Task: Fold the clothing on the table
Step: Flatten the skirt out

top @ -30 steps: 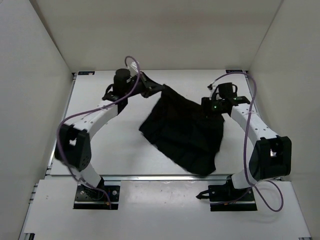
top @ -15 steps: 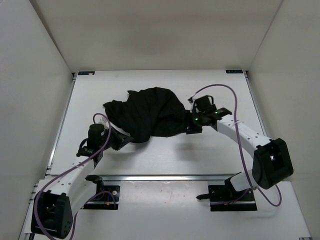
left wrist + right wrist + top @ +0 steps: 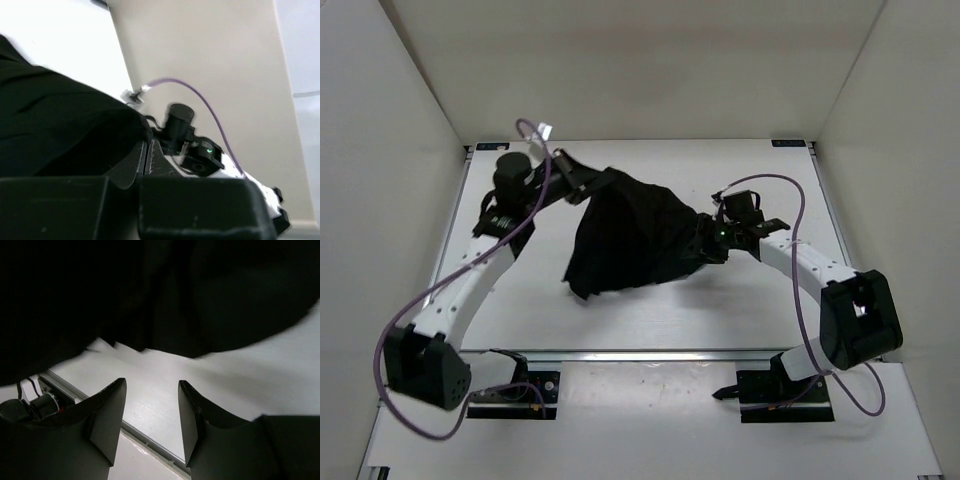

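Clothing [image 3: 630,240] hangs lifted above white table [image 3: 650,320], walls [image 3: 640,70] around.

Left claw [image 3: 580,185] pinched shut, far forward; right claw [image 3: 150,390] parted, low.

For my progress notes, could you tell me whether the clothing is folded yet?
Not folded: the clothing is held up and hanging, with one corner pinched in the shut left gripper.

clothing [image 3: 632,238]: plain black is seen | table [image 3: 740,300]: white is seen | left arm [image 3: 468,278]: links are coloured white, joints black | cable [image 3: 765,178]: purple is seen
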